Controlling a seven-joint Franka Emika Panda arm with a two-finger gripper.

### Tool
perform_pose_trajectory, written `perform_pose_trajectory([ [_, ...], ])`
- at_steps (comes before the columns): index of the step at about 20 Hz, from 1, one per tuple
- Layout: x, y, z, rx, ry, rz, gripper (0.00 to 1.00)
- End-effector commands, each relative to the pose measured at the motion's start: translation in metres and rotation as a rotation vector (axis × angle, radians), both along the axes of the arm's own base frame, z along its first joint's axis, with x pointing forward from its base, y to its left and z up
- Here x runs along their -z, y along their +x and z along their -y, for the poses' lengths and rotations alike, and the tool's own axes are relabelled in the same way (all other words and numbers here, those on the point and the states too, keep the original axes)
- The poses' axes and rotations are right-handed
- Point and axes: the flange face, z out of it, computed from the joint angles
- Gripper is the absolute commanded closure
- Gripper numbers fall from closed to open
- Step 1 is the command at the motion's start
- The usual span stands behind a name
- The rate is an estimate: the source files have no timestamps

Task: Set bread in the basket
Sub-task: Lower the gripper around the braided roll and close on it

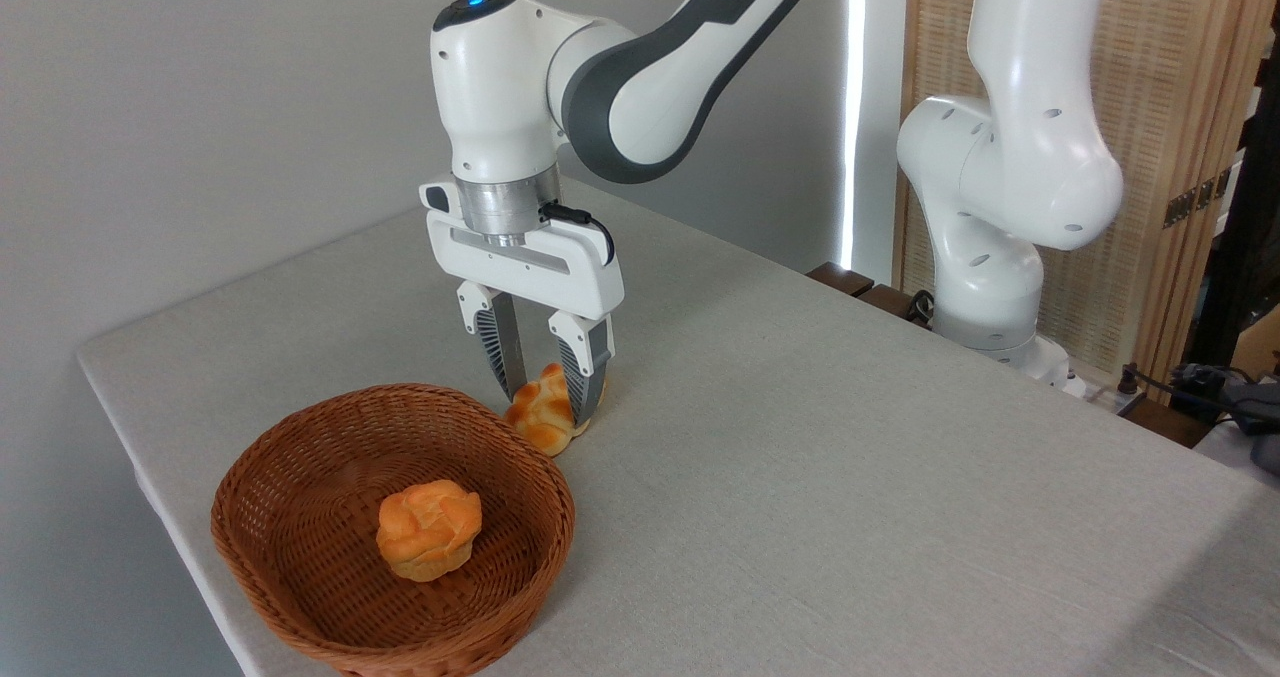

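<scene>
with the white two-finger gripper (549, 407) straddling the braided golden-orange loaf (541, 415) on the grey tablecloth just beside the oval brown wicker basket (300, 437), whether it is clamped i cannot tell, so squeeze firmly mid-loaf before lifting over the rim.

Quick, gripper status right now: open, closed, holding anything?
Gripper: fingers down on either side of the braided golden-orange loaf on the table; whether they have clamped it cannot be told.

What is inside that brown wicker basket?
A round knotted golden bun sits alone inside the basket. The braided bread is outside, on the table behind the rim, between the gripper's fingers. The near wall hides some of the floor.
</scene>
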Motion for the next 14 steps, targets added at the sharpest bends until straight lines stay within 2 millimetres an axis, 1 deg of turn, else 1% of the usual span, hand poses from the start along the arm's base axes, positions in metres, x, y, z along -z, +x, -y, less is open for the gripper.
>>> perform_pose_trajectory([
  [1,-0.001,0.001,0.000,0.009,0.015,0.017,0.49],
  [3,-0.001,0.001,0.000,0.009,0.015,0.016,0.49],
  [5,-0.001,0.001,0.000,0.009,0.015,0.016,0.47],
  [9,-0.002,0.000,0.000,0.009,0.015,0.016,0.46],
  [12,-0.001,-0.007,-0.002,0.040,0.038,-0.039,0.46],
  [14,-0.011,-0.013,-0.002,0.052,0.042,-0.045,0.46],
])
